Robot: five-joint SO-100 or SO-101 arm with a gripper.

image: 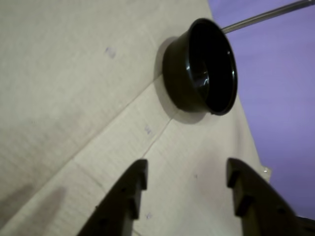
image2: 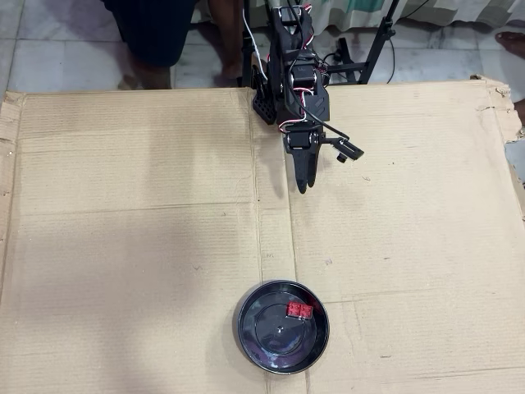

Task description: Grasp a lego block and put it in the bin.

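Block: lego block [image2: 299, 310], small, bright red, lies inside the bin [image2: 251, 338] in the overhead view, just right of the dish's centre and toward the rim nearest the arm.
Bin: round, glossy black dish on the cardboard sheet [image2: 131, 213], near the sheet's lower edge in the overhead view; the wrist view shows its outer wall and dark inside [image: 183, 73], but the red brick is not visible from that angle.
Gripper: gripper [image: 187, 179] has its two fingers spread apart with only bare cardboard between them; it pinches nothing.
Gripper place: in the overhead view the gripper [image2: 302, 182] hangs near the arm's base at the top of the sheet, tips pointing down the picture toward the dish.
Block to gripper: well apart; open cardboard lies between the fingertips and the bin, and the block is beyond the bin's near rim.
Task state: judging by how things lie, the block is already in the bin, so the placing looks done.
Handling: likely very light, stiff and hard, with smooth, somewhat slippery plastic sides; not fragile.
Where to hold: best across the two long flat sides, fingers straddling the studs, low enough not to tip it.
Risk: glossy dish may let the brick slide if nudged.
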